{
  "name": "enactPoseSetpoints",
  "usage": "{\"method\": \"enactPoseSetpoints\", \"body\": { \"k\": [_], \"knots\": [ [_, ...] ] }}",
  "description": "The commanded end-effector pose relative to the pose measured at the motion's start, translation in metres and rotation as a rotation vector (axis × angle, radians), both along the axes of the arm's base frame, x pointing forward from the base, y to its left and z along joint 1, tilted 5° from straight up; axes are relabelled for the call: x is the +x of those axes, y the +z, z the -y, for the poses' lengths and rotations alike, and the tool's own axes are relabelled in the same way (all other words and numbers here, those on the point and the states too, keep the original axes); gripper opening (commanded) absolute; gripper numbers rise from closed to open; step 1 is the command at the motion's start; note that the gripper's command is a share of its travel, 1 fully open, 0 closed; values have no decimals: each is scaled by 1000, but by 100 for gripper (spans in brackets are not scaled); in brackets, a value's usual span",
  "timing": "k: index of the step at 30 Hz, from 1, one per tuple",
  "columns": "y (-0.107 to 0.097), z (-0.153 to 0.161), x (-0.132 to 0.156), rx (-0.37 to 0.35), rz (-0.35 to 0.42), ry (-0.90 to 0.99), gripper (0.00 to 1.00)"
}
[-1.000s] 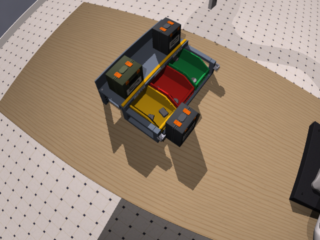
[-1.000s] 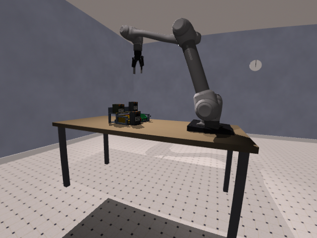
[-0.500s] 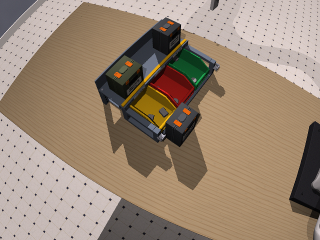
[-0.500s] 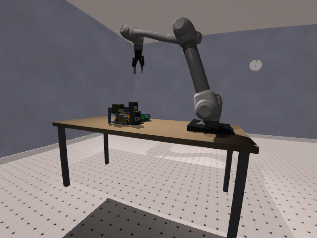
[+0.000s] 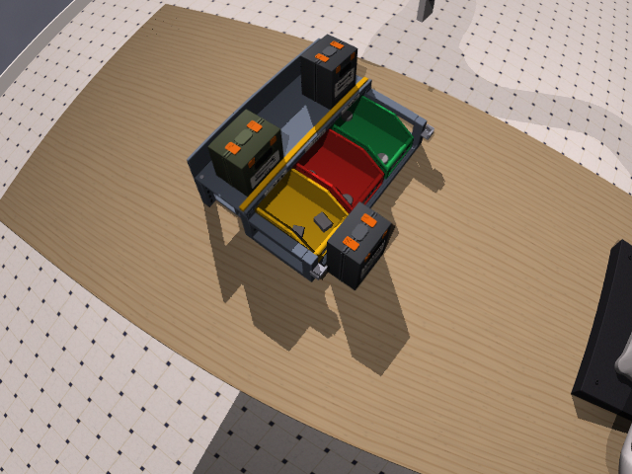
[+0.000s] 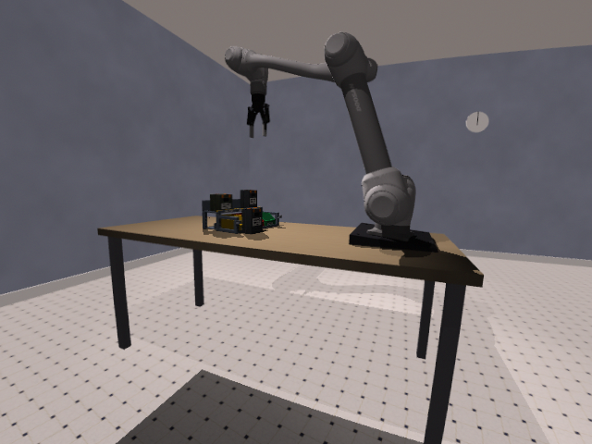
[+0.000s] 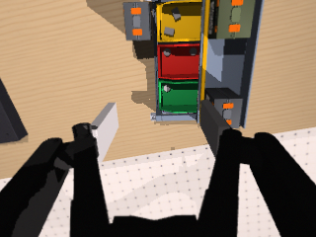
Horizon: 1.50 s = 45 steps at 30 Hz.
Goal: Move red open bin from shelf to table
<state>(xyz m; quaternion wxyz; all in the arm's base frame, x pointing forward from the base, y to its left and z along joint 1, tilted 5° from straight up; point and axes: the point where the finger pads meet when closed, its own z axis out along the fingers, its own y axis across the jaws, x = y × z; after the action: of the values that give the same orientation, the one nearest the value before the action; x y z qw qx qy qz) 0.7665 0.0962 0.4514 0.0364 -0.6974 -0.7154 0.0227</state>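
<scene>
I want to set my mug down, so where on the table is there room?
Likeliest: the broad wood between the shelf and the black base plate, past the dark case. Crowded: the shelf's front row, where yellow, red and green bins stand side by side.
</scene>
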Motion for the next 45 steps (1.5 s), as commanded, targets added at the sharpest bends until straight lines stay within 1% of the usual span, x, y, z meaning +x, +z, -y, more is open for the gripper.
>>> {"method": "enactPoseSetpoints", "body": {
  "k": [1,28,33,45],
  "knots": [
    [0,0,0,0,0,0,57],
    [0,0,-2,0,0,0,57],
    [-50,-1,-6,0,0,0,57],
    [-50,-1,-6,0,0,0,57]
  ]
}}
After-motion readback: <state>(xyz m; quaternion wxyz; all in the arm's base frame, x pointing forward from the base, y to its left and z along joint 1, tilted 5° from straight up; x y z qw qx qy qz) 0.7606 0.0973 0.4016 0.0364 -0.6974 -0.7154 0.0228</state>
